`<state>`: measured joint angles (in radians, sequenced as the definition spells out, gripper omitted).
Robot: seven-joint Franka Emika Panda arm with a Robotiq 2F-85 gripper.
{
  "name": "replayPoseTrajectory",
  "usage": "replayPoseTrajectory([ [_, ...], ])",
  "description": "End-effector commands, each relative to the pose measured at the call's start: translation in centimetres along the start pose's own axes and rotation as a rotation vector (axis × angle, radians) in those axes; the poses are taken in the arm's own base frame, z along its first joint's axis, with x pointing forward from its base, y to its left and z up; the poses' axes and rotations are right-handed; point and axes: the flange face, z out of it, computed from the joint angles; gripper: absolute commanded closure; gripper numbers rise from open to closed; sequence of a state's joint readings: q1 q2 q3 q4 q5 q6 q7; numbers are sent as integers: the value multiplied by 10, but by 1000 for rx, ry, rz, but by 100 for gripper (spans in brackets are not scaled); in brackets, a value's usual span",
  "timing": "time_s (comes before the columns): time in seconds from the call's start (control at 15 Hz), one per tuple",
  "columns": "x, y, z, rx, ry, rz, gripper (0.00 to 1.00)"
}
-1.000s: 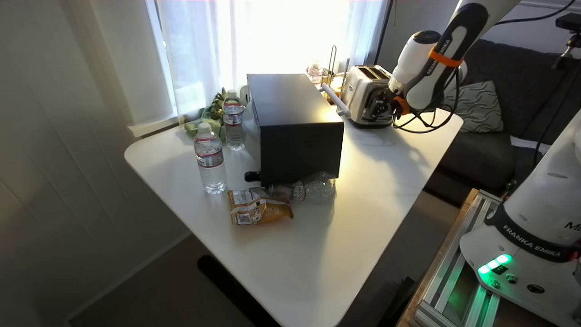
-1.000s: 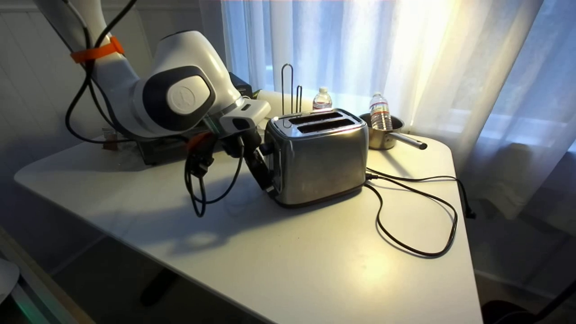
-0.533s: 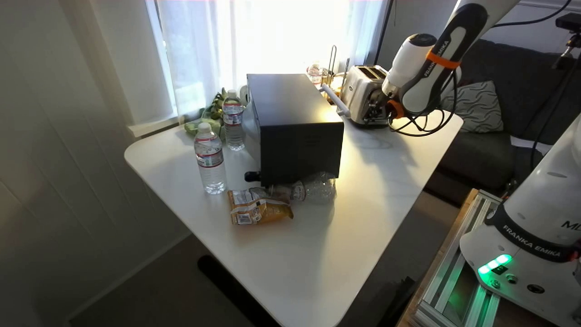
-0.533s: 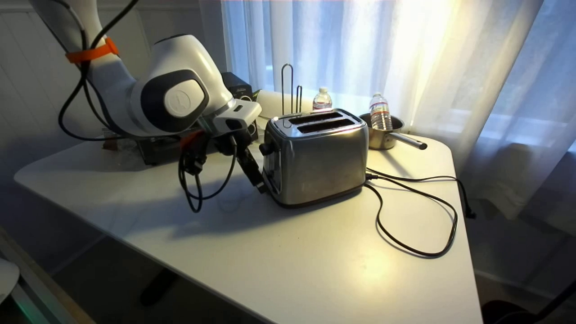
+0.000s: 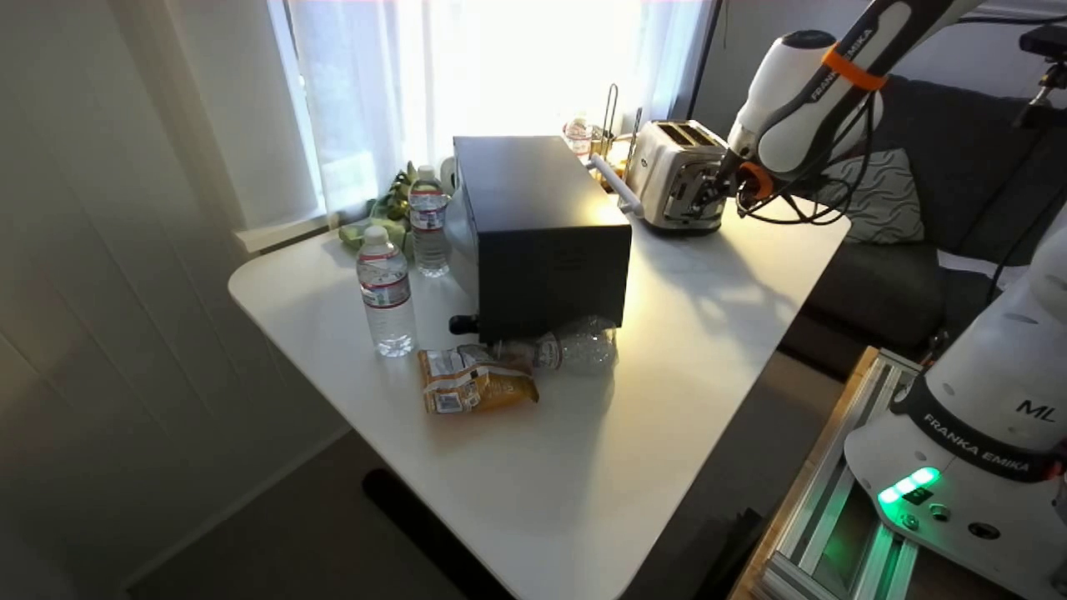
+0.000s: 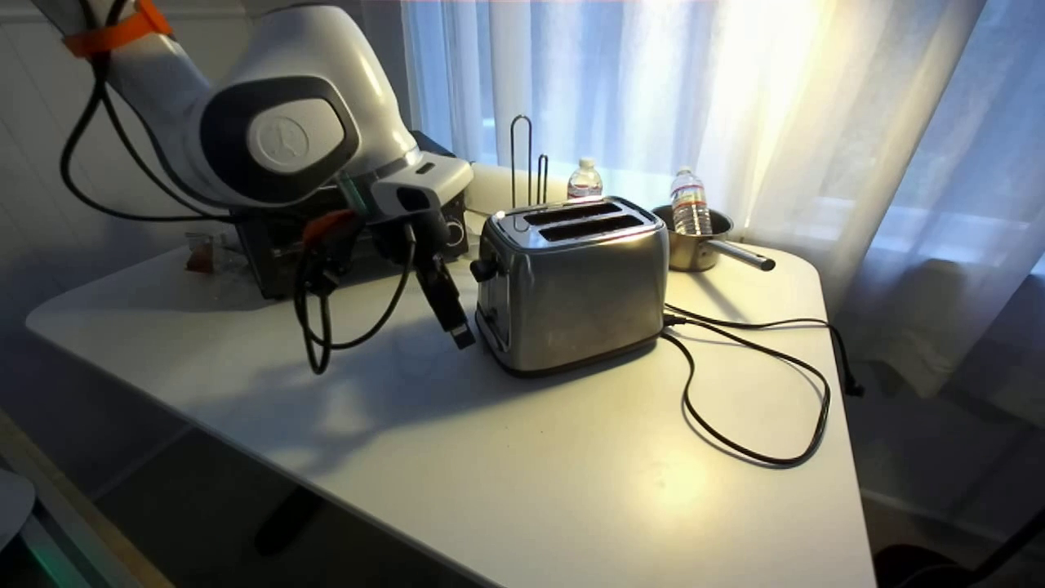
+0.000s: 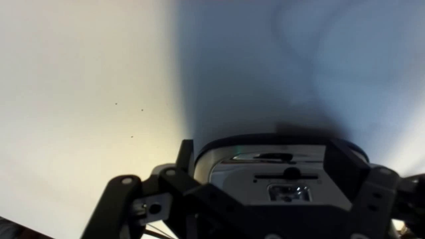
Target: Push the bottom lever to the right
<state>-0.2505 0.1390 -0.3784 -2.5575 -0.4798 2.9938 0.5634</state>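
- A robot's gripper (image 7: 260,143), its fingers (image 7: 343,167) spread wide and holding nothing, hangs just off the front of a silver toaster (image 6: 575,286)
- Low on that face, the bottom lever (image 7: 292,173), judged to be the small black slider, sits between the ends of its slot (image 7: 270,176)
- Stopping short of the face, a fingertip could sweep past the lever; spread this far, one could catch the toaster's body instead
- The wrist view shows the toaster base uppermost, so "right" may be misread and the push sent the wrong way
- Pressing too hard could skid the toaster across the white table (image 6: 571,490)
- Coming in high, a finger could knock the upper knob (image 6: 483,269)
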Motion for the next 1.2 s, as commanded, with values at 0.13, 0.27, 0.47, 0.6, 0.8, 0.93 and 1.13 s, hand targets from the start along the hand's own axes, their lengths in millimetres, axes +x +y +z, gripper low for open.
replayPoseTrajectory([
  [0.13, 24, 49, -81, 79, 24, -7, 0],
  [0.27, 36, 57, -106, 113, 84, -31, 0],
  [0.47, 45, 62, -139, 153, 161, -98, 0],
  [0.6, 46, 64, -153, 140, 159, -187, 0],
  [0.8, 51, 61, -141, 134, 171, -133, 0],
  [0.93, 50, 59, -138, 132, 163, -136, 0],
  [1.13, 50, 58, -135, 130, 158, -138, 0],
])
